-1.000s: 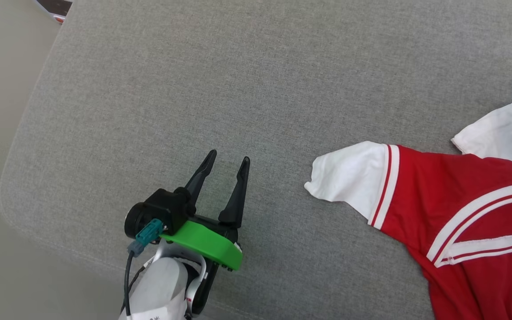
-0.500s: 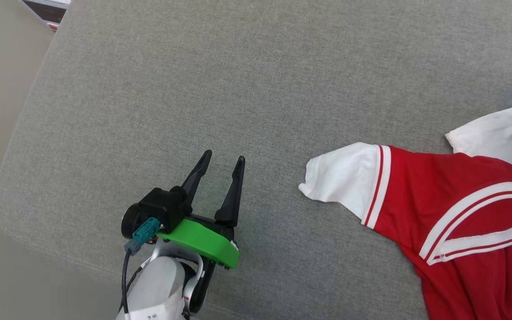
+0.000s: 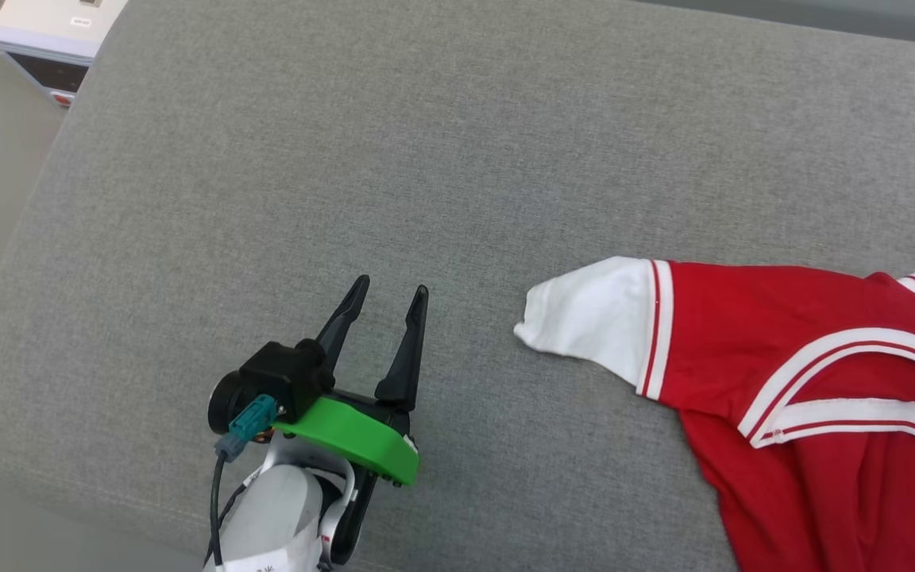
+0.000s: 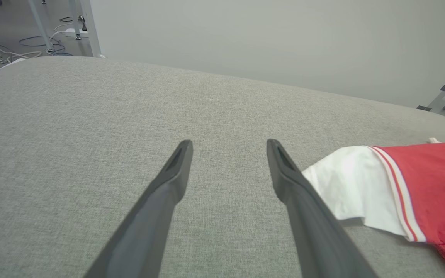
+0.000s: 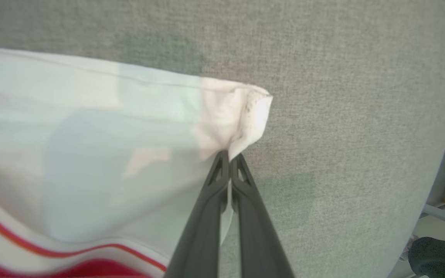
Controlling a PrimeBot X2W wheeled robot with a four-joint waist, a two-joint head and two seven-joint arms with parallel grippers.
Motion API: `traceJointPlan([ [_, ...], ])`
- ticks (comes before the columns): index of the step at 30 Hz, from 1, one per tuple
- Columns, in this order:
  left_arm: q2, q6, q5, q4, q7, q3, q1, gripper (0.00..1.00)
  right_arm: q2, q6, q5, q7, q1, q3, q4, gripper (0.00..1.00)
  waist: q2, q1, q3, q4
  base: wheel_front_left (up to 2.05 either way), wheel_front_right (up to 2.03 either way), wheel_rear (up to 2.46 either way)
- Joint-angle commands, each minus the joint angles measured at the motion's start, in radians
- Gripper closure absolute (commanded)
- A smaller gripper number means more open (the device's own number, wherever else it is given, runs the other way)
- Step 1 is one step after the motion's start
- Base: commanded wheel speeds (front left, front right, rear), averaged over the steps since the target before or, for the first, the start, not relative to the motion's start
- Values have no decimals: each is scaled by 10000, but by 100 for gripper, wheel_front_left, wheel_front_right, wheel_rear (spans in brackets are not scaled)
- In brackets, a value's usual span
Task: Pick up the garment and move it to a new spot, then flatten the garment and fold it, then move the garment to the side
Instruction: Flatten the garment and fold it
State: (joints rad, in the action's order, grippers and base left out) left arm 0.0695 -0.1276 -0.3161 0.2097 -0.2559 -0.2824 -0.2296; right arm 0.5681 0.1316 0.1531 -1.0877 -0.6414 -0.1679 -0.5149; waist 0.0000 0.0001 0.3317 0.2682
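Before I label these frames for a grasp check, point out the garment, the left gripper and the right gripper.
garment (image 3: 727, 334): head view, red shoulder.
left gripper (image 3: 391, 286): head view, midway between open fingertips.
right gripper (image 5: 230, 154): right wrist view, midway between fingertips shut on the white sleeve.

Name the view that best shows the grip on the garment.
Right wrist view: the right end effector is shut on the garment at its white sleeve corner. Head and left wrist views show a free sleeve and red body.

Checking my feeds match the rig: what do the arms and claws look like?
Left claw: two long tapering dark fingers, black housing, bright green plate, teal connector with black cable, pale forearm. Right claw: matching dark fingers, slotted near the tips.
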Motion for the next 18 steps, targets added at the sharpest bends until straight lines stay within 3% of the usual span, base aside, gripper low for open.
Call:
traceJointPlan([
  [1,80,-31,54,-33,-59,48,66,0,38,-9,-251,117,252,-257,-90,100,0,-1,-57,-87,0,0,0],
  [8,134,-31,70,-2,-59,128,172,0,-507,-9,-663,755,624,-1088,-109,100,0,-1,-187,-325,0,0,0],
  [9,151,-31,76,18,-59,136,185,0,-627,-9,-687,889,660,-1083,-110,56,0,-1,-241,-374,0,0,0],
  [10,167,-31,79,29,-59,142,190,0,-711,-9,-681,1022,673,-1117,-101,0,0,-1,-274,-414,0,0,0],
  [18,279,-31,70,117,-59,297,264,0,-1364,-9,-69,3179,707,-910,363,0,0,-1,-916,-903,0,0,0],
])
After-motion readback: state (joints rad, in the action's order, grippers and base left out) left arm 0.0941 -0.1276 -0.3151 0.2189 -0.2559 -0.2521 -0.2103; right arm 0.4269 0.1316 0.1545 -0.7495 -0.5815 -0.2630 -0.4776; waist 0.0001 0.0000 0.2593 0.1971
